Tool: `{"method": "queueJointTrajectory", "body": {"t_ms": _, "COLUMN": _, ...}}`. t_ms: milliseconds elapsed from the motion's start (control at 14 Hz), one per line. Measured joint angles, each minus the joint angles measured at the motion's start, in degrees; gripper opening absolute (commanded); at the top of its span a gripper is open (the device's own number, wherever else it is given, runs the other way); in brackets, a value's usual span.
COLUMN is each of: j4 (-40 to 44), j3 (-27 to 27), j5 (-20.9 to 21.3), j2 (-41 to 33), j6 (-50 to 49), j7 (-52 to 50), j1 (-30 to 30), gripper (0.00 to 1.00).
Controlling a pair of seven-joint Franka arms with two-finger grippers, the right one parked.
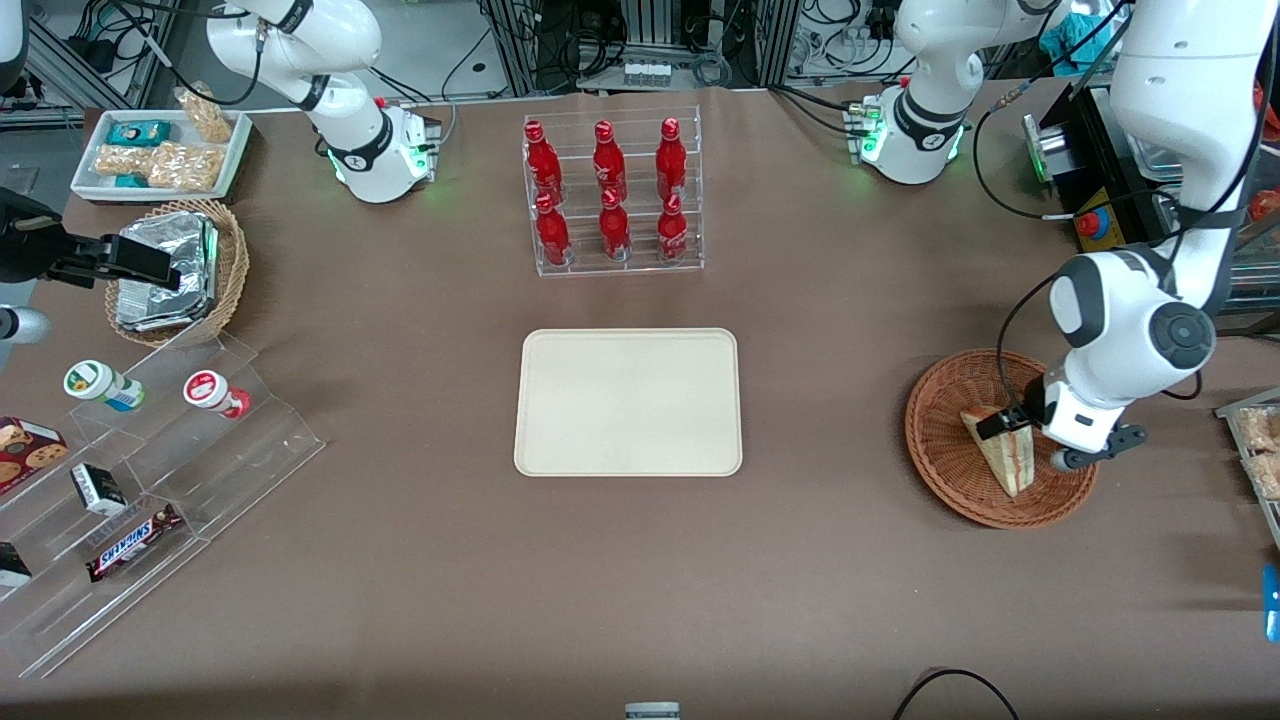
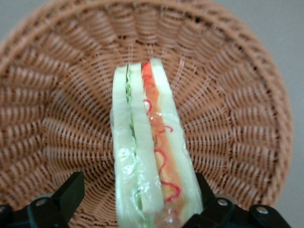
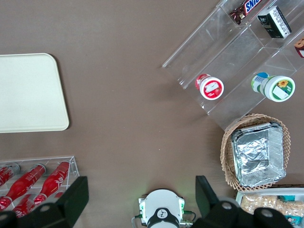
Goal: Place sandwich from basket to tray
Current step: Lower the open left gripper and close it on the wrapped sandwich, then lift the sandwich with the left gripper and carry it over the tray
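The sandwich point(image 1: 1003, 458), a white bread wedge with red and green filling, stands on edge in the reddish-brown wicker basket point(image 1: 935, 400) toward the working arm's end of the table. My gripper point(image 1: 1012, 420) is down in the basket, at the end of the wedge farther from the front camera. The left wrist view shows the sandwich point(image 2: 152, 142) between the two black fingers of the gripper point(image 2: 137, 190), which is open. One finger point(image 2: 202, 185) is close to the bread, and the other point(image 2: 71, 192) stands a gap away. The cream tray point(image 1: 628, 400) lies flat at mid-table.
A clear rack of red bottles point(image 1: 612, 200) stands farther from the camera than the tray. Toward the parked arm's end are clear stepped shelves with snacks point(image 1: 150, 450), a tan basket of foil packets point(image 1: 180, 270) and a white snack tray point(image 1: 160, 150).
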Motion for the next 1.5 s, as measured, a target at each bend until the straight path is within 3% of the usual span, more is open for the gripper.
{"method": "queueJointTrajectory", "body": {"t_ms": 71, "j4": -0.47, "j3": -0.01, "j5": -0.06, "j2": 0.43, "j6": 0.6, "j7": -0.08, "j1": 0.0, "gripper": 0.85}}
{"method": "queueJointTrajectory", "body": {"t_ms": 214, "j4": -0.58, "j3": -0.03, "j5": -0.13, "j2": 0.5, "j6": 0.69, "j7": -0.47, "j1": 0.0, "gripper": 0.4}}
{"method": "queueJointTrajectory", "body": {"t_ms": 286, "j4": -0.58, "j3": -0.04, "j5": -0.13, "j2": 0.49, "j6": 0.69, "j7": -0.61, "j1": 0.0, "gripper": 0.28}}
{"method": "queueJointTrajectory", "body": {"t_ms": 429, "j4": -0.54, "j3": -0.11, "j5": -0.17, "j2": 0.46, "j6": 0.69, "j7": -0.71, "j1": -0.02, "gripper": 0.16}}
{"method": "queueJointTrajectory", "body": {"t_ms": 714, "j4": -0.04, "j3": -0.15, "j5": -0.18, "j2": 0.25, "j6": -0.09, "j7": -0.72, "j1": -0.04, "gripper": 0.15}}
{"method": "queueJointTrajectory", "body": {"t_ms": 1143, "j4": 2.34, "j3": -1.52, "j5": -0.15, "j2": -3.59, "j6": -11.5, "j7": -0.48, "j1": -2.0, "gripper": 0.15}}
{"method": "queueJointTrajectory", "body": {"t_ms": 1500, "j4": 2.72, "j3": -4.39, "j5": -0.19, "j2": -6.34, "j6": -18.05, "j7": -7.8, "j1": -15.08, "gripper": 0.18}}
